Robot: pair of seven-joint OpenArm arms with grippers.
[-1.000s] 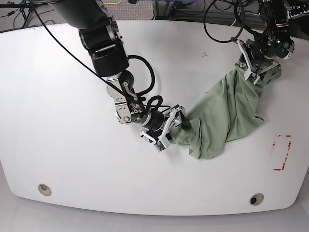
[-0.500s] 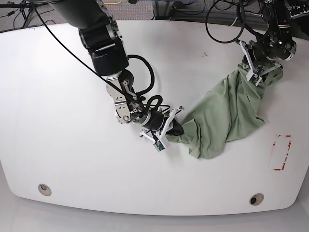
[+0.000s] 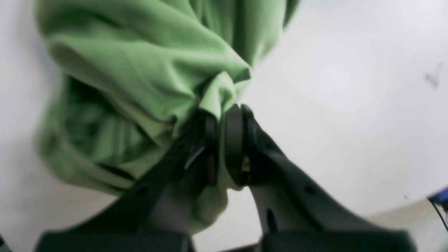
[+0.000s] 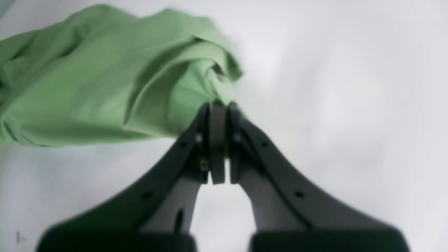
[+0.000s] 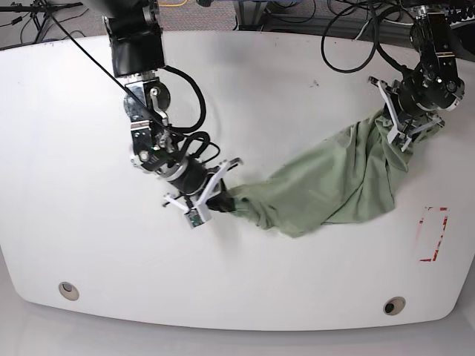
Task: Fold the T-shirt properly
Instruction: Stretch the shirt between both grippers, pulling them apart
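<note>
The T-shirt [image 5: 334, 185] is a pale green bunch stretched across the white table between my two grippers. My right gripper [image 5: 217, 199] is shut on the T-shirt's left end; the right wrist view shows its fingers [image 4: 196, 147] pinched on a twisted fold of T-shirt [image 4: 87, 80]. At the base view's upper right, my left gripper [image 5: 404, 132] is shut on the other end. In the left wrist view, T-shirt fabric [image 3: 140, 66] is clamped between the black pads [image 3: 234, 143] and hangs bunched around them.
A red-outlined rectangle [image 5: 433, 233] is marked on the table [image 5: 89, 245] at the right, below the cloth. Round holes [image 5: 68, 290] sit near the front edge. Cables [image 5: 349, 37] trail off the table's far edge.
My right gripper shut on the shirt's left end and dragged it leftward, stretching the cloth out. My left gripper shifted slightly right with its end.
</note>
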